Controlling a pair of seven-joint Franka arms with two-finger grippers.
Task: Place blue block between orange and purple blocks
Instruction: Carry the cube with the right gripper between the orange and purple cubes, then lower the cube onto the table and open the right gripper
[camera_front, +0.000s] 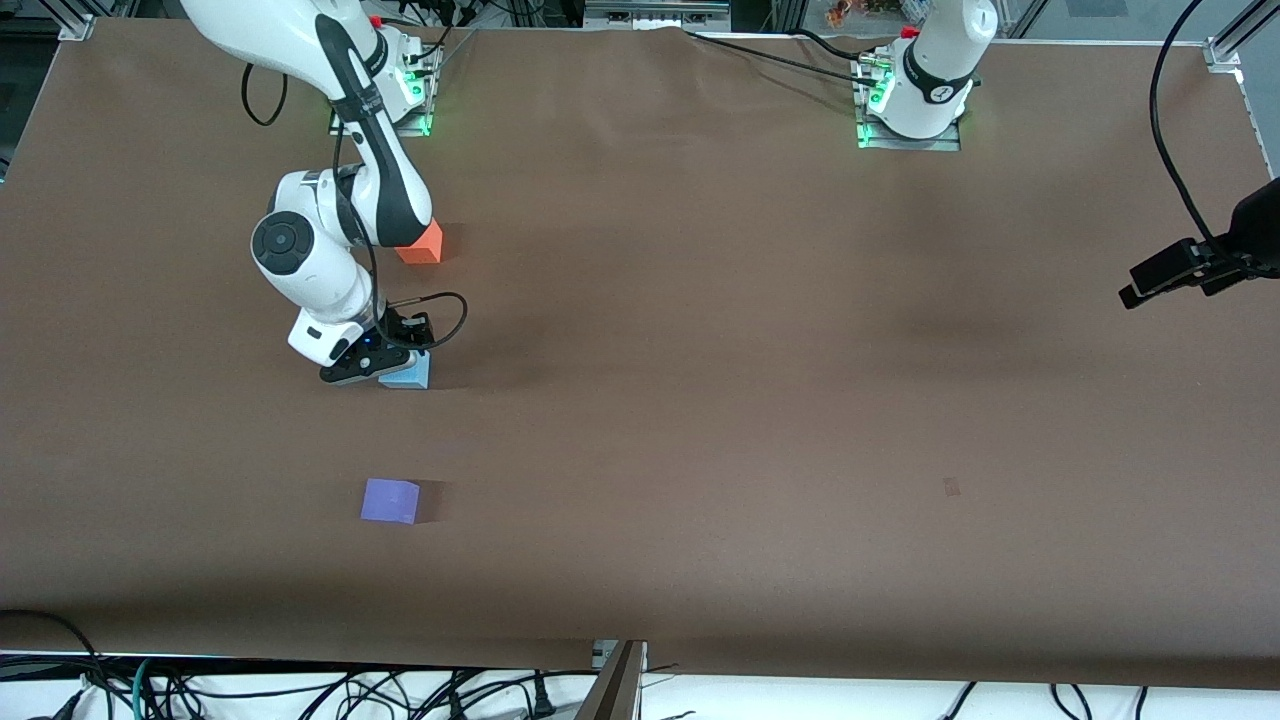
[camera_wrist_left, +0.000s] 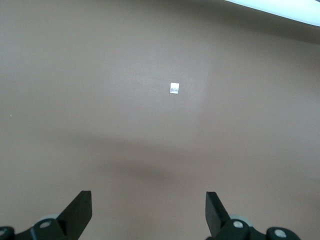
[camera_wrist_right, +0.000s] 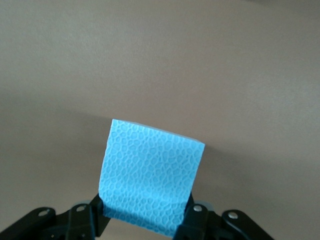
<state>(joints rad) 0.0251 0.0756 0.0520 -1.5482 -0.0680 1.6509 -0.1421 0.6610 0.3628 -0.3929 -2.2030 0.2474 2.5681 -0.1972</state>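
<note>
My right gripper (camera_front: 398, 366) (camera_wrist_right: 145, 220) is shut on the sky-blue blue block (camera_front: 412, 373) (camera_wrist_right: 150, 172), low at the tabletop; whether the block touches the cloth I cannot tell. It stands roughly in line between the other two cubes. The orange block (camera_front: 425, 243) lies closer to the robots' bases, partly hidden by the right arm. The purple block (camera_front: 390, 500) lies closer to the front camera. My left gripper (camera_front: 1135, 293) (camera_wrist_left: 148, 212) waits open and empty, up over the left arm's end of the table.
The brown cloth table (camera_front: 750, 400) carries a small white tag (camera_wrist_left: 174, 88) below the left gripper, seen as a faint mark (camera_front: 951, 487). Cables (camera_front: 300, 690) hang along the table's front edge.
</note>
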